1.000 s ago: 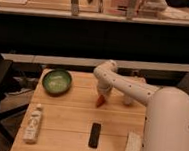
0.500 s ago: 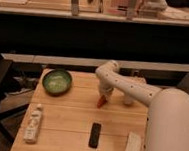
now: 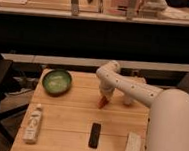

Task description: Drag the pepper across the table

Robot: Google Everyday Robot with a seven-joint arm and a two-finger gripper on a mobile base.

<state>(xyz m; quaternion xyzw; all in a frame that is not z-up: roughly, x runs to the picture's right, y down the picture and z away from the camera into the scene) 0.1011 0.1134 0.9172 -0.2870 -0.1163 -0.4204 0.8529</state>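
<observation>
Resting near the middle of the counter (image 3: 74, 115), the pepper (image 3: 102, 102) is sitting right under my fingers (image 3: 105, 97), which have been edging it to the right; whether they are clamping it, I cannot tell. Remote (image 3: 95, 135) is lying nearer.

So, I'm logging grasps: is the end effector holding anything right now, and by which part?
Cannot be told. The end effector is down at the top end of the pepper on the table, but the contact itself is hidden.
</observation>
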